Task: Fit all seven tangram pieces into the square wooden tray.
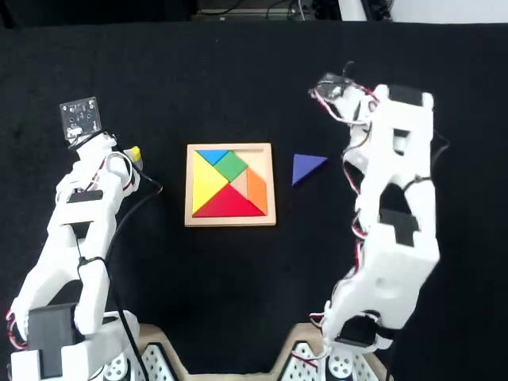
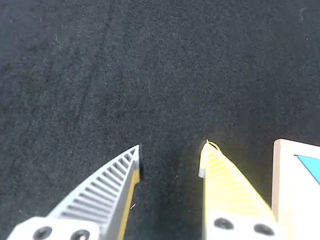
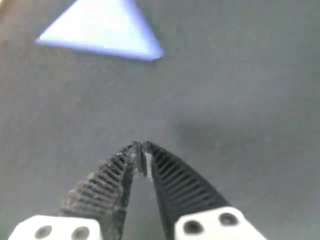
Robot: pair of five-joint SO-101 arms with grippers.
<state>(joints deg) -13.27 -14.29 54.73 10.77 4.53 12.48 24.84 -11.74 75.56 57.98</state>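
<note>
The square wooden tray (image 1: 190, 218) lies mid-table and holds several coloured pieces: light blue, green, yellow, red and orange. Bare wood shows in its far right corner. A dark blue triangle (image 1: 305, 167) lies on the cloth just right of the tray, also seen as the blue triangle (image 3: 100, 30) ahead of my right gripper (image 3: 142, 146), which is shut and empty a short way from it. In the high view my right gripper (image 1: 325, 87) sits just right of that triangle. My left gripper (image 2: 172, 149) is open over bare cloth, with the tray's edge (image 2: 292, 190) beside its yellow finger (image 2: 220, 180). It (image 1: 135, 155) sits left of the tray.
Black cloth covers the whole table. A small circuit board (image 1: 79, 117) sticks up on the left arm. Both arm bases stand at the near edge. Open cloth lies between the tray and each arm.
</note>
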